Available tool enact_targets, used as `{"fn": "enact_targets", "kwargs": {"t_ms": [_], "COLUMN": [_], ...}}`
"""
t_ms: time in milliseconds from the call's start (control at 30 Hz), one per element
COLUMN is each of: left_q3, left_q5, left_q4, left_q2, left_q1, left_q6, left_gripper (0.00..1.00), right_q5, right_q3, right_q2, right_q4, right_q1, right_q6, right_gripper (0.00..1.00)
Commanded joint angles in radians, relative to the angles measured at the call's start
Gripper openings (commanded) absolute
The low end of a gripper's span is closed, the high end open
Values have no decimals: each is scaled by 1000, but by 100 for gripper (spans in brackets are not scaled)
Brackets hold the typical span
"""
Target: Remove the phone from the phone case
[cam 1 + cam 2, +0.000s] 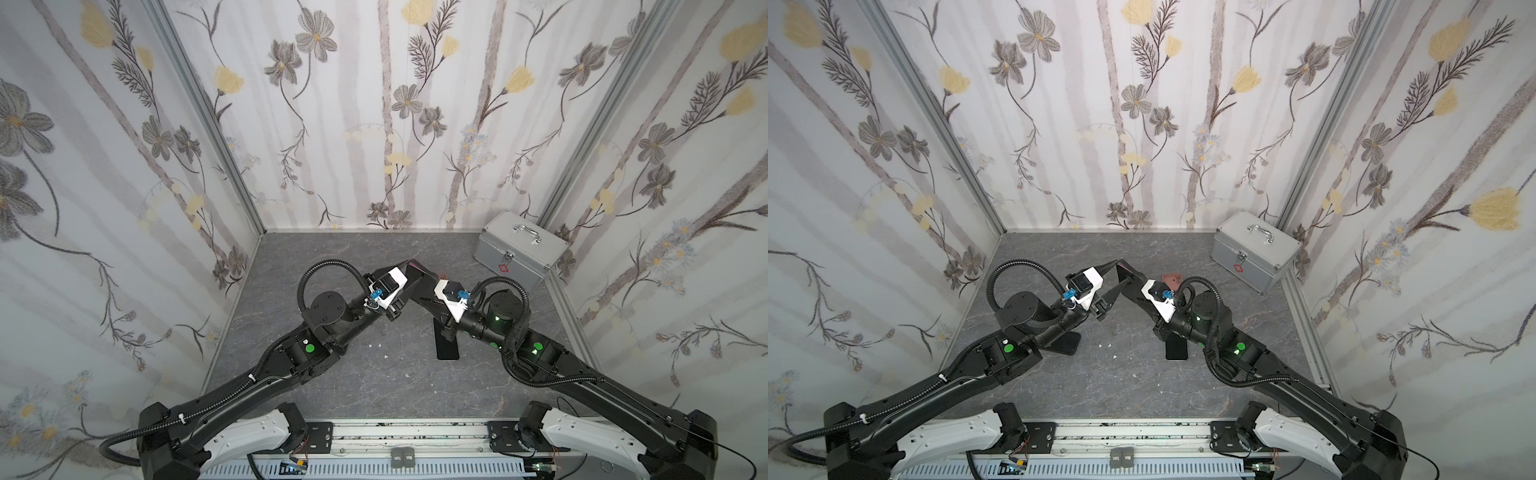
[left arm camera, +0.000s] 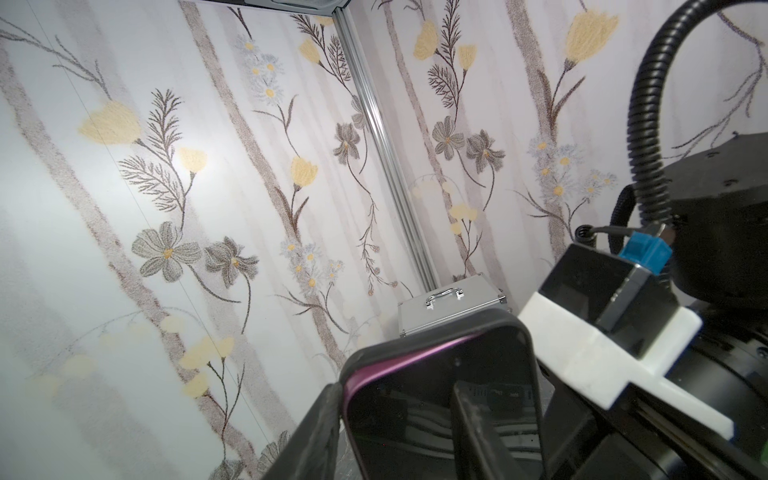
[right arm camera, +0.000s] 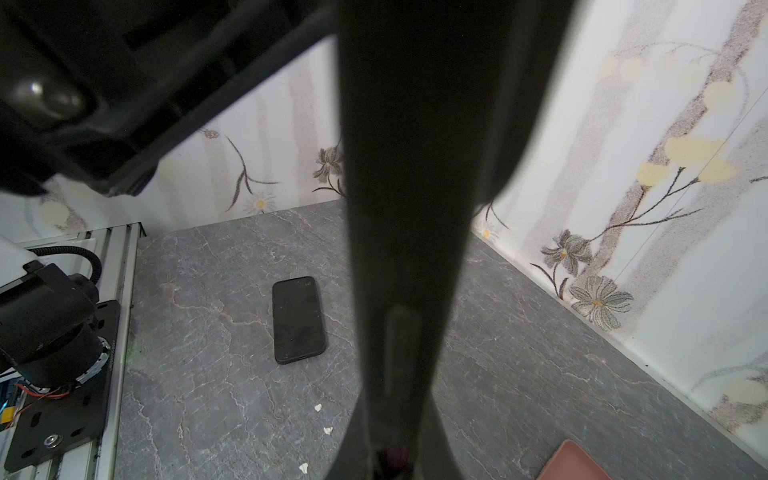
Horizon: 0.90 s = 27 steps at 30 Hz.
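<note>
Both arms hold the phone above the middle of the table, in both top views. It has a dark screen and a purple edge and sits in a black phone case. My left gripper straddles one corner. One of its fingers presses the case's outer side, the other lies across the screen. My right gripper is shut on the opposite end, seen edge-on in the right wrist view. In a top view it is lower right of the phone.
A black phone lies flat on the grey table under the left arm. Another black slab lies under the right arm. A brown case lies behind the right wrist. A silver box stands at the back right. White crumbs dot the middle.
</note>
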Motion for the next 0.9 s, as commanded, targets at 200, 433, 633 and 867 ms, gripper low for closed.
{"fn": "enact_targets", "kwargs": {"t_ms": [200, 433, 633, 867], "left_q3": [10, 31, 55, 64], "left_q5": [175, 276, 377, 470], "left_q4": [-73, -122, -180, -200], "left_q2": [14, 25, 43, 57], "left_q1": [2, 18, 39, 61], "left_q6": [-38, -73, -102, -126], "left_gripper": [43, 42, 40, 40], "right_q5": [-129, -176, -196, -255], "right_q3": [51, 59, 81, 85], "right_q2": [2, -1, 1, -7], "right_q4": [-25, -46, -87, -93], "right_q1": [7, 4, -8, -20], "right_q6": [-131, -150, -160, -161], "right_gripper": [0, 0, 0, 0]}}
